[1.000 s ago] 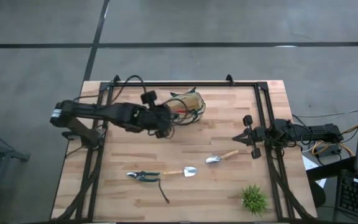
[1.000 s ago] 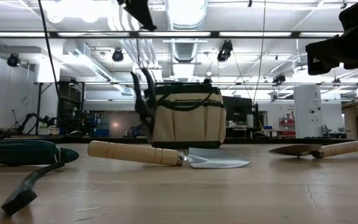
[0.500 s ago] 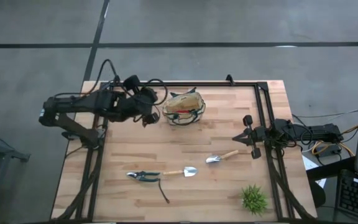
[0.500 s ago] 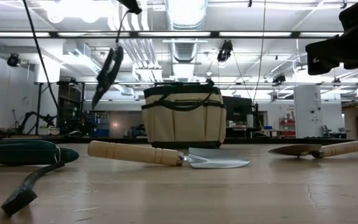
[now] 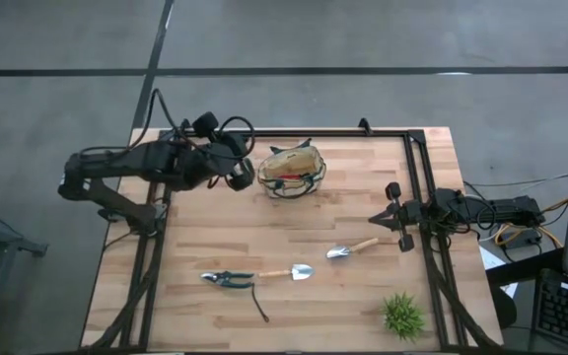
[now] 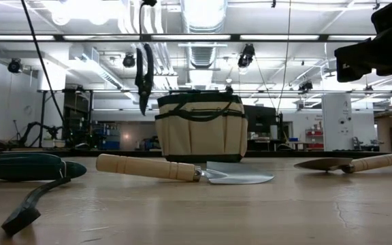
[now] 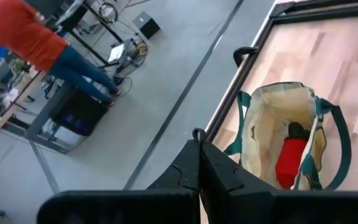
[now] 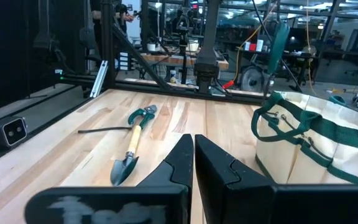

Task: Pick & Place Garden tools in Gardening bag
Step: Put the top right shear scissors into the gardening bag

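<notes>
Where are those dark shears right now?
In the low view, the dark shears hang in the air from the left gripper, just left of the gardening bag and above the table.

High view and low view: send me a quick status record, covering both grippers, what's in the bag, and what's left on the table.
left gripper: shut on the dark shears, which hang above the table beside the bag
right gripper: shut, empty, waiting at the table's right edge
gardening bag: upright, open, red item inside
left on table: two trowels, green-handled pruners
not a tool: green spiky plant, near right corner
shears in bag: not yet
</notes>
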You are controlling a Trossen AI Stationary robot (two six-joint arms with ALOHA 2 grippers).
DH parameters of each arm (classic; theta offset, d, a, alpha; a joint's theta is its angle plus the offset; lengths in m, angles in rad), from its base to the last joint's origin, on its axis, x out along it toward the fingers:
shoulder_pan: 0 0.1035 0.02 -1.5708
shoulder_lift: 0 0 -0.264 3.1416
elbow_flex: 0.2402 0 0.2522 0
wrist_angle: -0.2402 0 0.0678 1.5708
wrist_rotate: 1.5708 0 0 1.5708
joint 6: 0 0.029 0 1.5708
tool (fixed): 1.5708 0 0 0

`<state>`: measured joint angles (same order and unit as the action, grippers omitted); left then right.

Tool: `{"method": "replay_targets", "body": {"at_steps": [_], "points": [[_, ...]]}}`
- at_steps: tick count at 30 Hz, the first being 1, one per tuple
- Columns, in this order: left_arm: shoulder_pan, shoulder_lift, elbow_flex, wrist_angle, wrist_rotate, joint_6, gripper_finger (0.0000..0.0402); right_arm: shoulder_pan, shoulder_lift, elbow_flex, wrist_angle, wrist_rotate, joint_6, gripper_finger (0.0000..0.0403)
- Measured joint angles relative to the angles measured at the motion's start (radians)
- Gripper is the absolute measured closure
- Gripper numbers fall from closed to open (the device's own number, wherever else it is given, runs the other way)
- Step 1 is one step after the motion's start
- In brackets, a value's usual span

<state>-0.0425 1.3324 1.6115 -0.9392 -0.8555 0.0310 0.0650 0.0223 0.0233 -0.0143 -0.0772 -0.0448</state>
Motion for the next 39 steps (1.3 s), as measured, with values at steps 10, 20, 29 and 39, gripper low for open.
{"method": "replay_targets", "body": {"at_steps": [10, 20, 29, 39], "points": [[0.011, -0.022, 0.0, -0.101, -0.038, -0.031, 0.0399, 0.0, 0.0, 0.0, 0.0, 0.0, 0.0, 0.0394], [0.043, 0.019, -0.004, 0.071, 0.02, 0.013, 0.0399, 0.0, 0.0, 0.0, 0.0, 0.0, 0.0, 0.0394], [0.088, 0.101, -0.011, 0.224, 0.054, 0.131, 0.0399, 0.0, 0.0, 0.0, 0.0, 0.0, 0.0, 0.0394], [0.092, 0.105, -0.014, 0.254, 0.055, 0.131, 0.0399, 0.0, 0.0, 0.0, 0.0, 0.0, 0.0, 0.0394]]}}
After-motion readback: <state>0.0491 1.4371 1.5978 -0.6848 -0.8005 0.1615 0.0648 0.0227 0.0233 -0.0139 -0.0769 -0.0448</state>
